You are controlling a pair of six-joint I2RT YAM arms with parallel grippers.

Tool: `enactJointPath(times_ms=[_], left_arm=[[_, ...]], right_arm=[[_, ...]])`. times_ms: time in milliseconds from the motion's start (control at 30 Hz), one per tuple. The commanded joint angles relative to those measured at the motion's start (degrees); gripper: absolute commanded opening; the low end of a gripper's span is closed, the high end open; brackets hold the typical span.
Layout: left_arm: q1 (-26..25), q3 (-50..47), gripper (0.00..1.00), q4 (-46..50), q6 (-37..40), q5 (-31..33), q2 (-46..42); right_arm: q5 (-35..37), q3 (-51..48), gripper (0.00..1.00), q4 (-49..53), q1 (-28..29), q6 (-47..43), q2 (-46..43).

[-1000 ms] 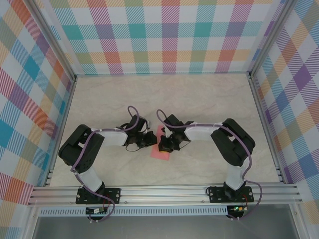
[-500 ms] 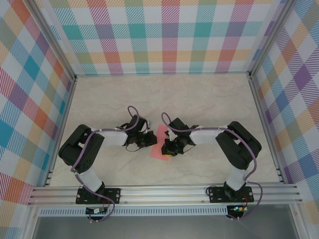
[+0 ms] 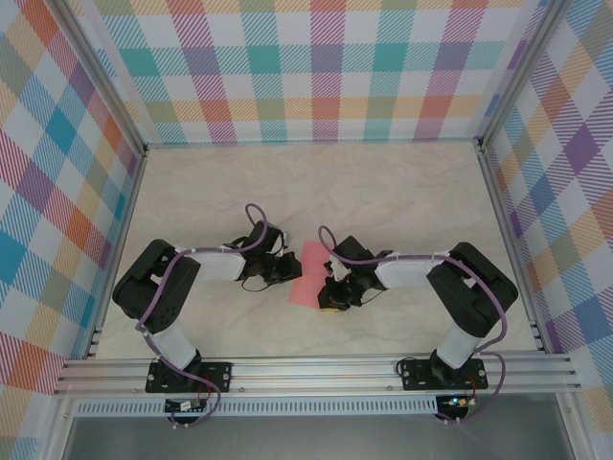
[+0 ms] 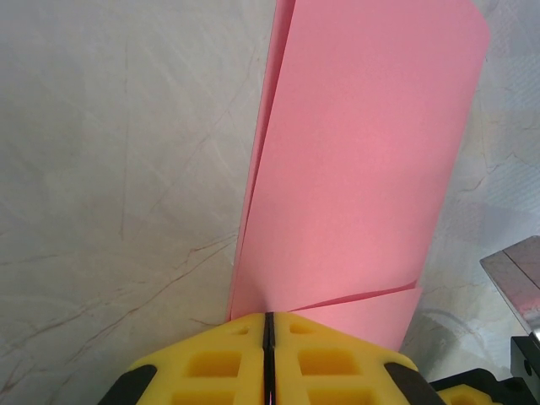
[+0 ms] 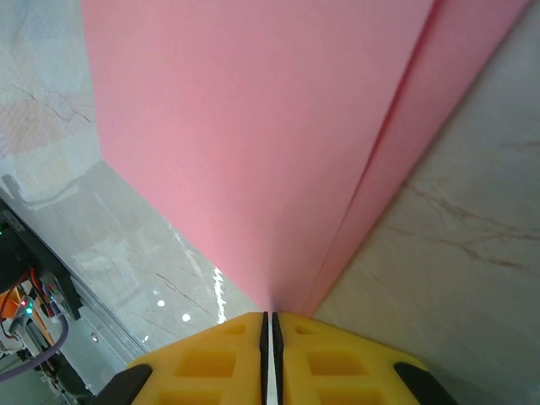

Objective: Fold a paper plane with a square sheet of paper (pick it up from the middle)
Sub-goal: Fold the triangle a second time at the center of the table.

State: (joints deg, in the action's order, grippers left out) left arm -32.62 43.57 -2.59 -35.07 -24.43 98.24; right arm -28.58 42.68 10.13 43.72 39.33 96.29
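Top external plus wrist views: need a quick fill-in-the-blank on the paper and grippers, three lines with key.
1. The folded sheet of paper between the two arms is ____ in colour.
2. The left gripper alone is ____ on an edge of it.
3. The fingertips pinching it are ____ in colour.
Missing words: pink; shut; yellow.

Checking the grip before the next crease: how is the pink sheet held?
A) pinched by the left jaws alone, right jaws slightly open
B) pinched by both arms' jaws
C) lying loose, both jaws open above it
A: in the left wrist view the pink sheet runs straight into closed yellow jaws, those of the left gripper; the right gripper's are slightly open.
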Motion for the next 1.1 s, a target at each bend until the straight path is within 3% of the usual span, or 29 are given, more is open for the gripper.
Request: enactJointPath(times_ms=[0,100,167,267,333,600,1067], left_arm=[[-0.51,-0.56,0.09,5.53,0.8,5.46,3.06],[-0.51,-0.48,0.09,5.44,0.88,4.86,2.79],[-0.51,-0.55,0.1,5.12,0.97,3.98,2.42],[-0.6,-0.77,0.1,4.21,0.5,2.68,1.29],[-0.69,-0.52,0.11,4.04,0.1,2.41,0.45],[-0.74,1.15,0.12,5.43,-0.08,2.62,-0.67],[-0.69,1.2,0.12,5.63,0.2,2.54,-0.42]], right_arm=[[0.41,-1.43,0.13,5.37,0.4,-2.48,-1.28],[3.11,-0.85,0.12,6.08,0.22,-2.13,-3.9],[9.08,-0.48,0.13,6.91,-0.05,0.0,-7.26],[15.35,-0.05,0.29,6.21,-0.46,1.57,-11.38],[15.78,0.8,0.42,5.52,-1.68,2.3,-10.98],[13.29,5.84,0.47,2.63,-4.37,5.02,-1.95],[11.96,6.6,0.42,-1.19,-4.97,7.53,2.18]])
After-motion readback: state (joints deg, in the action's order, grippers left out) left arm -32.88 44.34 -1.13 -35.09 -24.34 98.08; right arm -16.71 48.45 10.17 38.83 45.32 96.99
